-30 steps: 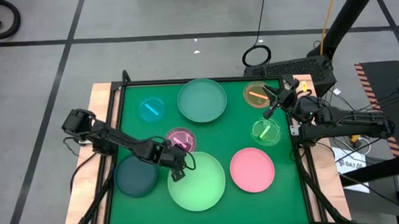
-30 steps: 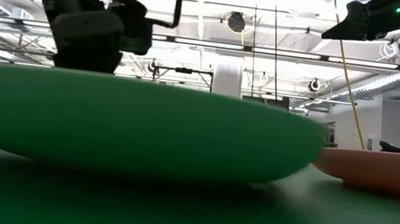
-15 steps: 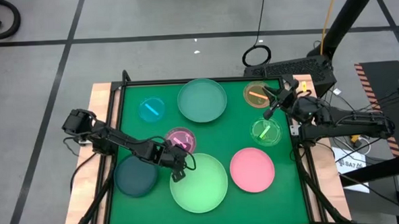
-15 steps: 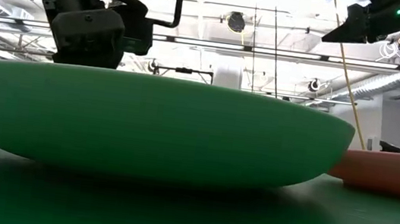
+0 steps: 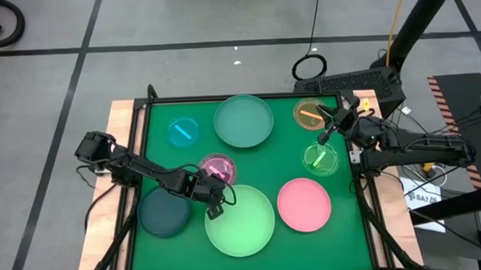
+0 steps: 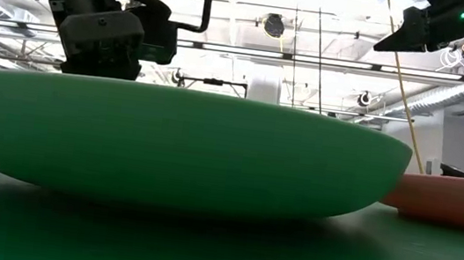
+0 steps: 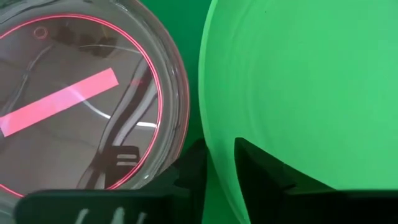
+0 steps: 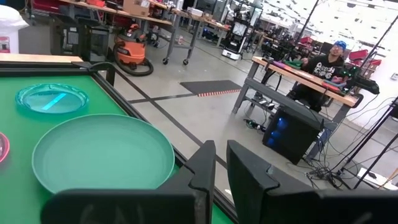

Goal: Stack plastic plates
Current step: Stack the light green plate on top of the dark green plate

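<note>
Light green, round and large, the plastic plate [image 5: 240, 220] lies flat on the green table mat [image 5: 258, 163], and the other things are placed from it. The left gripper [image 5: 214, 199] is at its upper-left rim, and in the left wrist view the two dark fingers [image 7: 258, 168] stand one on each side of that rim [image 7: 214, 155], closing on the light green plate's edge. Just beyond that rim lies the small translucent magenta plate [image 5: 217, 168], its edge almost touching the green plate's edge, with only a thin strip of mat between them. To the left of the green plate, nearly touching it, sits the large dark teal plate [image 5: 163, 212], partly under the left arm. To its right, a narrow gap of mat away, lies the large pink plate [image 5: 304, 204]. Farther up the table is the large pale teal plate [image 5: 244, 121], with a wide band of bare mat between. The small blue translucent plate [image 5: 183, 131] is up and left; the small green translucent plate [image 5: 320, 158] and small orange translucent plate [image 5: 309, 114] are up and right. The right gripper [image 5: 331, 123] hangs between those two small plates, near the table's right edge, its fingers close together with a thin slit between, holding nothing.
</note>
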`<state>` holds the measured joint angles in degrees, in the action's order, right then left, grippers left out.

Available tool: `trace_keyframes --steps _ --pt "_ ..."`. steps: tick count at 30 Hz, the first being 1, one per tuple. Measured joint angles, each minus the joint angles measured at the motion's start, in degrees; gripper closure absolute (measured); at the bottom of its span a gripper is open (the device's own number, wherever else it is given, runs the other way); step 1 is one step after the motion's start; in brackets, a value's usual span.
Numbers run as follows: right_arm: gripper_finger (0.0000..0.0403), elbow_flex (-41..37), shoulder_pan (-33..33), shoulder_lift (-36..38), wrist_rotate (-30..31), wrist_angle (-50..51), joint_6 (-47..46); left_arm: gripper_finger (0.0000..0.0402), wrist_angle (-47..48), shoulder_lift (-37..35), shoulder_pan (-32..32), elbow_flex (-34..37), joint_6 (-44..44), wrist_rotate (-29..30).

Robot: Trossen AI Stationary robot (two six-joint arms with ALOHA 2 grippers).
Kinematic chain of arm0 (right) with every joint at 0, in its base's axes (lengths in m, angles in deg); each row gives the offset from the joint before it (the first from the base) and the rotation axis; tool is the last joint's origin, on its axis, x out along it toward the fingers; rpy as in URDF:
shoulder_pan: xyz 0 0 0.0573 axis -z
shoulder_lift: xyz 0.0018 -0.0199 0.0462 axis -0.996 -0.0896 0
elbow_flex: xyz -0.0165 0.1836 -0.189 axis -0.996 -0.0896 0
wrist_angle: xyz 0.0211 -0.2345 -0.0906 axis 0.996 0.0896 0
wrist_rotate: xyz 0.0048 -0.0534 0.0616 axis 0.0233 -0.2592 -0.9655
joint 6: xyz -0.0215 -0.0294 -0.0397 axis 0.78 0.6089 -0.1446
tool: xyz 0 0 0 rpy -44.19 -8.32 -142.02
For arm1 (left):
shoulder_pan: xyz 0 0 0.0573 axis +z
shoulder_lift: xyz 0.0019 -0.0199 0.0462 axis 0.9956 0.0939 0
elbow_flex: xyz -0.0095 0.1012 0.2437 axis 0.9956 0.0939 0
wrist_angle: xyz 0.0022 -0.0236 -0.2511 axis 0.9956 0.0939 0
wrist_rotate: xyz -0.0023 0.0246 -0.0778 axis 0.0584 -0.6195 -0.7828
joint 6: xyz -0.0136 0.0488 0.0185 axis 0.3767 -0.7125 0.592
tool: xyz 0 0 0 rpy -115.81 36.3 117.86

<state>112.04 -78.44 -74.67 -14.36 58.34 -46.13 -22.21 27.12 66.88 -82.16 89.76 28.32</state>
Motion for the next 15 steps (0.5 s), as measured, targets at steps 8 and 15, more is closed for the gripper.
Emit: trace_keyframes --steps 8,15 --pt "0.0369 0.00 0.00 0.00 0.00 0.00 0.00 0.0390 0.06 -1.11 0.23 -0.11 0.65 -0.11" --pt "0.0369 0.00 0.00 -0.02 0.00 0.00 0.00 0.0391 1.84 -2.69 0.24 -0.04 0.48 -0.07"
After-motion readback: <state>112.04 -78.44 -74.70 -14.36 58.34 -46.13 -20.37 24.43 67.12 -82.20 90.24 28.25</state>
